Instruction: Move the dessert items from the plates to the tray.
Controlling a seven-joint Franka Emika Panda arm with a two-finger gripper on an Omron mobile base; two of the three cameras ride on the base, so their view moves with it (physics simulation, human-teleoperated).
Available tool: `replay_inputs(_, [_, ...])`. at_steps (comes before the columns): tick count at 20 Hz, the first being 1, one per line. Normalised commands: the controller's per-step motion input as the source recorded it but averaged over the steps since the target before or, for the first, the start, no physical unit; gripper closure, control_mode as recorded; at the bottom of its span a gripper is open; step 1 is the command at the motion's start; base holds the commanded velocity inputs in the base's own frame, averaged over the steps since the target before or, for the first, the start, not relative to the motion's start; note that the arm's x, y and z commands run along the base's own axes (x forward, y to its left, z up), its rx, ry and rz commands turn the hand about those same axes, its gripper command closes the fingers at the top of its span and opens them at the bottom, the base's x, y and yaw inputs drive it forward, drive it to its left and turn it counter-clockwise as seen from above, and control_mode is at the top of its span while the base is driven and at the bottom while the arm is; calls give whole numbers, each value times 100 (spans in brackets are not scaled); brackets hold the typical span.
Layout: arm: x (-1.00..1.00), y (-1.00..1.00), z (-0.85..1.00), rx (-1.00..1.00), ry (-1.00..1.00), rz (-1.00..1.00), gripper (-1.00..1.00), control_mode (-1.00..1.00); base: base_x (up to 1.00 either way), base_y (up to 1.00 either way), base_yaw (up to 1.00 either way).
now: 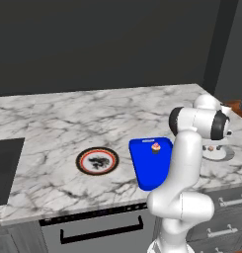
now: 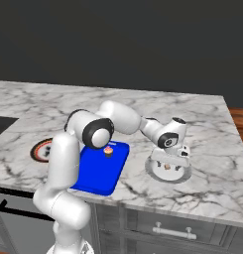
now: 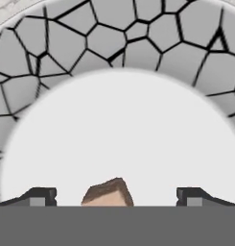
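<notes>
- Gripper (image 3: 116,197) low over the pale plate (image 3: 119,139) near the bench's right front edge; fingers (image 3: 40,196) spread wide, released.
- Tan-brown lump (image 3: 108,192) lies on this plate, between the fingertips, untouched.
- Cupcake (image 2: 108,151) sits on the blue tray (image 2: 98,173), at its far edge.
- Black-and-red rimmed plate (image 1: 97,161) sits left of the tray.

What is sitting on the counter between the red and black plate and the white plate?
The blue tray lies between the patterned plate and the pale plate, with the cupcake on it. The left base view shows that.
</notes>
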Motion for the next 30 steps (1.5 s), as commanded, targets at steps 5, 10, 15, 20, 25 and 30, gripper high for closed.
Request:
replay_inputs(5, [0, 0, -5, 0, 0, 0, -100, -100, 0, 0, 0])
replay_inputs(10, [0, 0, 0, 0, 0, 0, 100, -100, 0, 0, 0])
replay_inputs(15, [0, 0, 0, 0, 0, 0, 100, -100, 0, 0, 0])
replay_inputs(20, [0, 0, 0, 0, 0, 0, 100, -100, 0, 0, 0])
replay_inputs(25, [0, 0, 1, 0, 0, 0, 100, -100, 0, 0, 0])
replay_inputs(30, [-20, 32, 41, 0, -1, 0, 100, -100, 0, 0, 0])
